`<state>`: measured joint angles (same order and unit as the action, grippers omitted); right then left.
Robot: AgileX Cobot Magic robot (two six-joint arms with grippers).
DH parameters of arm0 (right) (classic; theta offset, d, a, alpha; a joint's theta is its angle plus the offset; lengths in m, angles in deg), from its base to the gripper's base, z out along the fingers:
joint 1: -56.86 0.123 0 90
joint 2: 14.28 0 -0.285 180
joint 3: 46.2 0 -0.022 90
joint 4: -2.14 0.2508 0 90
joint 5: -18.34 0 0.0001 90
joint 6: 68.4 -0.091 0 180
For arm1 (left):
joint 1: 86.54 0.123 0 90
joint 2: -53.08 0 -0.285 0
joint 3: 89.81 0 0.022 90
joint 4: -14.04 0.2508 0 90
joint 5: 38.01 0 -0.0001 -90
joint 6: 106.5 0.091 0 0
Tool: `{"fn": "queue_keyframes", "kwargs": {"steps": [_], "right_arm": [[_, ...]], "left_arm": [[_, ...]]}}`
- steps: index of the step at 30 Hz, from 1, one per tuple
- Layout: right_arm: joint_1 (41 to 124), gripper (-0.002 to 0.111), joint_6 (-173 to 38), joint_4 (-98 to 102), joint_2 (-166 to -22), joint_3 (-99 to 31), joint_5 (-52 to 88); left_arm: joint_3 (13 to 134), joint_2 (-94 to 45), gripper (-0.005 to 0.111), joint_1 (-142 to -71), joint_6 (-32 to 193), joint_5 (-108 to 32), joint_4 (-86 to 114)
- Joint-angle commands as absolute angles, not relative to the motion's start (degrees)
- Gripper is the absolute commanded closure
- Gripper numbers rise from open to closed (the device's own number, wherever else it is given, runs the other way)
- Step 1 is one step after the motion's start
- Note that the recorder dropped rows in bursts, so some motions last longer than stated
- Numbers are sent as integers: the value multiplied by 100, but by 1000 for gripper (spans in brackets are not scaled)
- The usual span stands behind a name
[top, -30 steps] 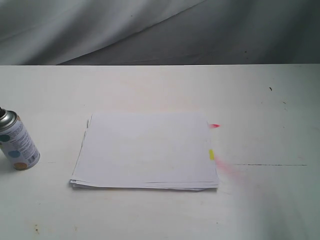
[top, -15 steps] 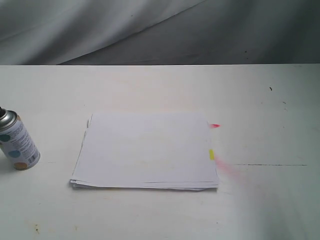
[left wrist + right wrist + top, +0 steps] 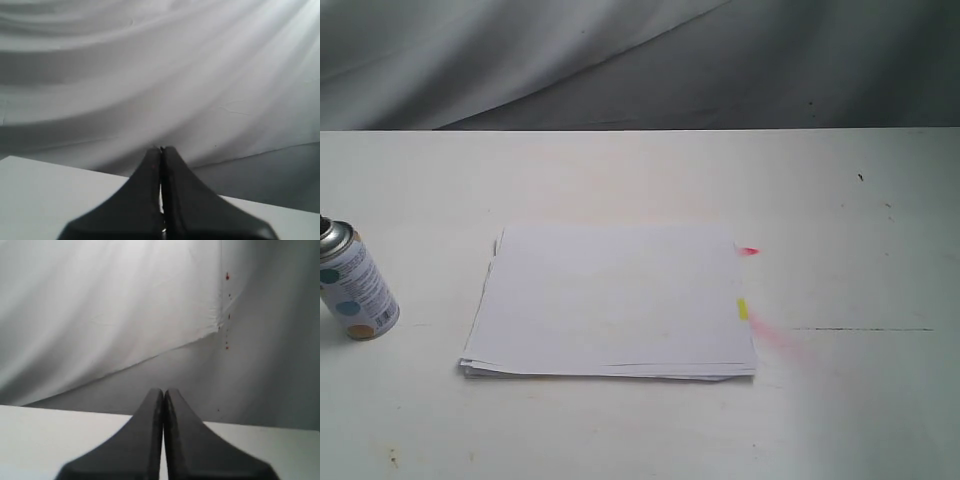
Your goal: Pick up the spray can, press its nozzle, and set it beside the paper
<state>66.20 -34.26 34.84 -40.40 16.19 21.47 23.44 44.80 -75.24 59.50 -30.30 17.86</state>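
The spray can [image 3: 352, 287] stands upright at the far left of the white table in the exterior view, silver dome up, label dotted teal, blue and orange. Its nozzle is cut off by the frame edge. The paper [image 3: 612, 300], a flat white stack with a red tab and a yellow tab on its right edge, lies mid-table, well right of the can. Neither arm shows in the exterior view. My left gripper [image 3: 161, 150] is shut with nothing in it, facing the grey cloth. My right gripper [image 3: 164, 391] is shut and empty too.
A draped grey cloth [image 3: 640, 60] hangs behind the table's far edge. A pink smear [image 3: 782, 340] and a thin dark line [image 3: 860, 329] mark the tabletop to the right of the paper.
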Motion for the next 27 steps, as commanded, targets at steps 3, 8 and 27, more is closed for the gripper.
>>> {"fn": "queue_keyframes", "kwargs": {"steps": [3, 8, 27], "right_arm": [[6486, 108, -3419, 3045, -2971, 2058, 1796], [5591, 108, -3419, 2664, -2907, 2214, 1749], [4497, 108, -3419, 2059, -2907, 3102, 1589]], "left_arm": [[2055, 4444, 106, -7522, 5895, -2837, 1736], [1807, 4444, 106, -7522, 5895, -3036, 1736], [1297, 4444, 106, -7522, 5895, -3430, 1764]]}}
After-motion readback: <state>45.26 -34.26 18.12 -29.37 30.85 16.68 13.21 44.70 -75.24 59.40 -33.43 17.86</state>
